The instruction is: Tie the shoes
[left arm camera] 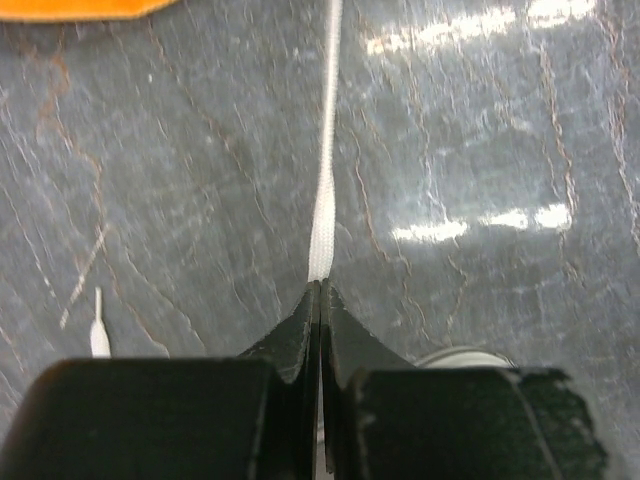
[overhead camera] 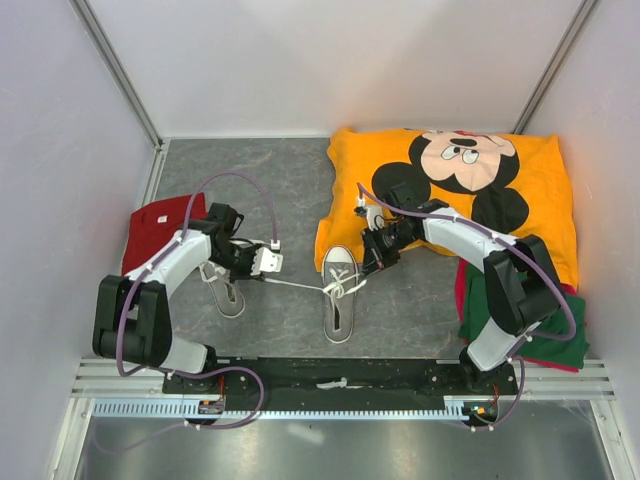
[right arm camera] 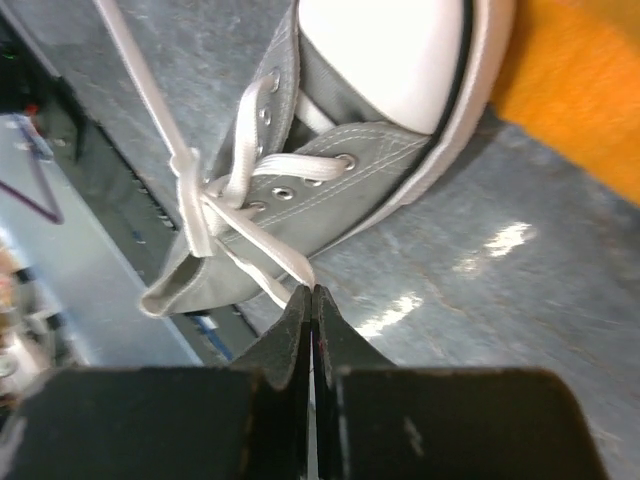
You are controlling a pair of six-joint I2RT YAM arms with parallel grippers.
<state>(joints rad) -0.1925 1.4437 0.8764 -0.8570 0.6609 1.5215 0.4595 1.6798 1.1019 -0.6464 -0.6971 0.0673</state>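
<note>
- Presently the shoe (overhead camera: 340, 300) near the middle is being tied. It lies on the grey surface (overhead camera: 290, 190), with its toe toward the orange cushion (overhead camera: 450, 190) and its heel toward the arms.
- Its laces are crossed once over the tongue in a loose first knot (right arm camera: 195, 195).
- One lace end (left arm camera: 325, 200) is drawn taut to the left and pinched in the left hand (left arm camera: 319, 292), whose fingers are pressed flat together on it.
- The other lace end (right arm camera: 265, 262) is gripped by the right hand (right arm camera: 312, 295), likewise closed tight, just beside the shoe's side.
- The step is judged to be the tightening of the first knot. An outward pull by both hands seems called for next, and the shoe may slide.
- Loops are not yet formed.
- Counted: two shoes, the second shoe (overhead camera: 228, 297) lying partly under the left arm, its laces not clearly made out; two hands; one cushion; one red cloth (overhead camera: 160, 225); one green cloth (overhead camera: 530, 325).
</note>
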